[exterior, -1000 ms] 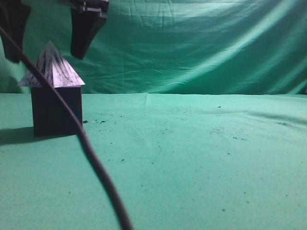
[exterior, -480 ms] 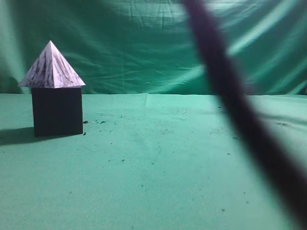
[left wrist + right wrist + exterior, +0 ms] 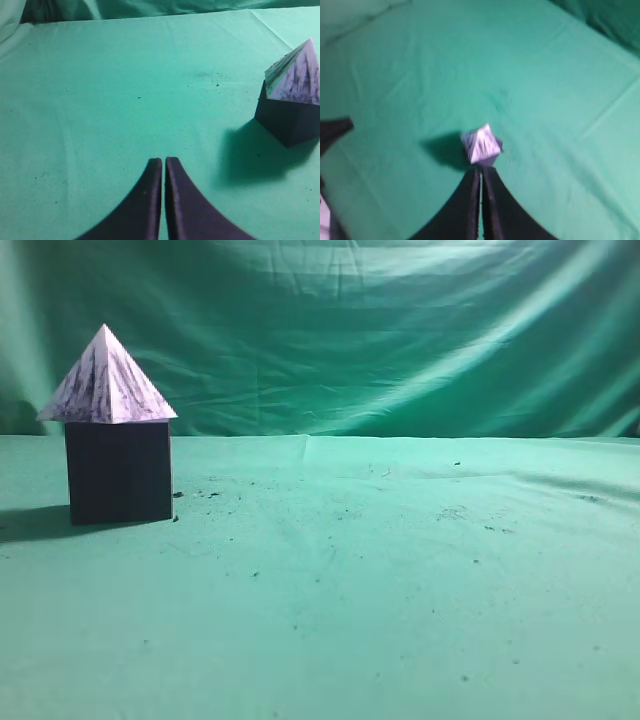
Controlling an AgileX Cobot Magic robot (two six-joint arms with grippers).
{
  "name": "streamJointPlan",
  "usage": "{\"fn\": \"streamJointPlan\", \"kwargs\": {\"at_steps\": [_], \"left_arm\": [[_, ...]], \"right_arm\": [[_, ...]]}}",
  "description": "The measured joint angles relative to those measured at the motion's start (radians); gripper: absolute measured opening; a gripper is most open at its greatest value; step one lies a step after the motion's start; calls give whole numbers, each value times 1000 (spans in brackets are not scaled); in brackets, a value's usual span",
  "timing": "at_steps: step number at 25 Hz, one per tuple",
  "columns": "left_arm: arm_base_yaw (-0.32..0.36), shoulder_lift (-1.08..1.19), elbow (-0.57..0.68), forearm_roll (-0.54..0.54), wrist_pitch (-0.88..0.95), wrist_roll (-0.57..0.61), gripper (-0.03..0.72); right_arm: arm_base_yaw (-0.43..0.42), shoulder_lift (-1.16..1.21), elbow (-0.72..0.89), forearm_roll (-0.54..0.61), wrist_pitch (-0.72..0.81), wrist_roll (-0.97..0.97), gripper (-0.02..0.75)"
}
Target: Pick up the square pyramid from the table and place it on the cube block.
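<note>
On the green bench (image 3: 400, 590), well ahead and to the right of the left jaws (image 3: 163, 165), the square pyramid (image 3: 106, 380) sits upright atop the cube block (image 3: 119, 472). Both pairs of jaws are pressed together, gripping nothing. The right jaws (image 3: 481, 175) hover high above the pyramid.

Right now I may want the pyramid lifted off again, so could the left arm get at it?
Probably yes. The pyramid sits exposed atop the cube, with only bare table between it and the left gripper. The jaws are shut, though, and would have to open first.
</note>
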Motion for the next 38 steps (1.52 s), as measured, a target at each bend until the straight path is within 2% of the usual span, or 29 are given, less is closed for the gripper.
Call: {"fn": "streamJointPlan", "kwargs": {"at_steps": [2, 6, 11, 19, 22, 24, 28, 31, 36, 38], "left_arm": [[0, 0, 0, 0, 0, 0, 0], [0, 0, 0, 2, 0, 0, 0], [0, 0, 0, 2, 0, 0, 0], [0, 0, 0, 2, 0, 0, 0], [0, 0, 0, 2, 0, 0, 0], [0, 0, 0, 2, 0, 0, 0], [0, 0, 0, 4, 0, 0, 0], [0, 0, 0, 4, 0, 0, 0], [0, 0, 0, 4, 0, 0, 0], [0, 0, 0, 4, 0, 0, 0]], "right_arm": [[0, -81, 124, 2, -23, 2, 0], [0, -279, 400, 10, -170, 5, 0], [0, -555, 701, 76, -318, 5, 0], [0, -870, 910, 72, -252, -43, 0], [0, -949, 1005, 31, -291, -68, 0], [-2, -1017, 1086, -3, -370, -72, 0], [-122, -1179, 1293, -19, -587, -74, 0], [-293, -1305, 1474, -19, -747, -74, 0], [-565, -1463, 1710, -19, -862, -74, 0], [-650, -1504, 1781, -19, -875, -74, 0]]}}
